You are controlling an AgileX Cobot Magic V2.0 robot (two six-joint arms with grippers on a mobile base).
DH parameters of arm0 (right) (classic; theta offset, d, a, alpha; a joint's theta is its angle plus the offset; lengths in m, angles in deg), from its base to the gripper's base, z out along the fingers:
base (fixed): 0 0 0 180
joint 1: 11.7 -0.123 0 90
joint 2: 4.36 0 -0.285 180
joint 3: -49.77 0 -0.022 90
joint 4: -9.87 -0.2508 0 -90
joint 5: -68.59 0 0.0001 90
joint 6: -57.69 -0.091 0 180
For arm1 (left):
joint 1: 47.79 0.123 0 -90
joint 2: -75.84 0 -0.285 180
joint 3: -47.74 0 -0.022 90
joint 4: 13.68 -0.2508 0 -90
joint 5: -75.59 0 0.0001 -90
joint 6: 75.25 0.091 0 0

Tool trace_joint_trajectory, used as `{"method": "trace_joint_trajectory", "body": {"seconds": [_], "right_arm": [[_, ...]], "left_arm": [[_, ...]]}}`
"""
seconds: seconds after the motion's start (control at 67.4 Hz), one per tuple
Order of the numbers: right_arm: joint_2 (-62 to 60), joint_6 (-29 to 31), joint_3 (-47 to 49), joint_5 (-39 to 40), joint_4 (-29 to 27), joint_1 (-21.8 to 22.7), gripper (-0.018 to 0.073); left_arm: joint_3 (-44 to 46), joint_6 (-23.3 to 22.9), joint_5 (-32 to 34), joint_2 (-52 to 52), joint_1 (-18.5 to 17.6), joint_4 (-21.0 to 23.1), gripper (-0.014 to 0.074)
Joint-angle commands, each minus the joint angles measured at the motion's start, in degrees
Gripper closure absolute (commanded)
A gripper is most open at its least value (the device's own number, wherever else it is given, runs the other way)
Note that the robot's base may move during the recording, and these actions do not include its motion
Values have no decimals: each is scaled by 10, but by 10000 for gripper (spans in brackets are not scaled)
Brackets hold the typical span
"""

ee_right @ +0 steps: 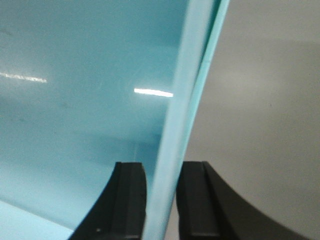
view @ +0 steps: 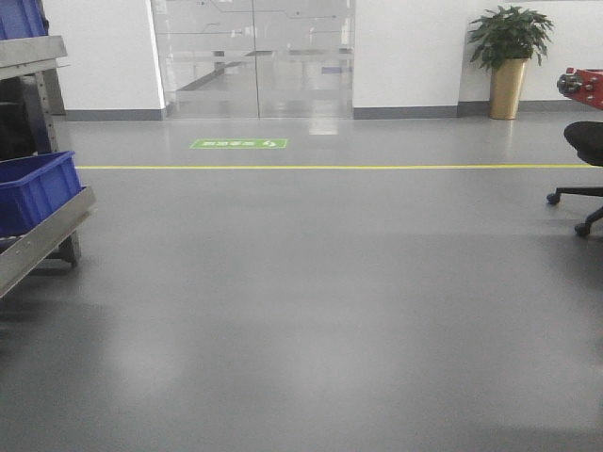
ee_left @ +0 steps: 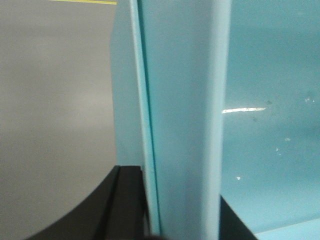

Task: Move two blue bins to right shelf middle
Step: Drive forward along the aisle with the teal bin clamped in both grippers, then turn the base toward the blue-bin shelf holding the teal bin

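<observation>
Grip secured, shelving not yet done.
My left gripper and right gripper each clamp a rim of the large pale sky-blue plastic bin over grey floor; a second bin I can't make out. Farther off, a steel rack with royal-blue crates; target tier I can't place.

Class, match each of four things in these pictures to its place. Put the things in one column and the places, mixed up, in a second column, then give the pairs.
Things
1. potted plant
2. dark blue crate
3. pale blue bin
4. green floor sign

Places
A. on the steel rack at the left
B. held by its rim between black jaws
C. on the floor before the glass doors
D. by the far wall, at the right

Pairs: 1-D, 2-A, 3-B, 4-C
</observation>
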Motion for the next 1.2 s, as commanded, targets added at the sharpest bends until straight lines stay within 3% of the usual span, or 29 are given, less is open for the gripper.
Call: {"method": "trace_joint_trajectory", "body": {"seconds": [0.0,1.186], "right_arm": [[-9,20,7,28,-10,0,713],[-9,20,7,28,-10,0,713]], "left_arm": [[11,-10,101,-12,0,29,708],[11,-10,101,-12,0,28,708]]}}
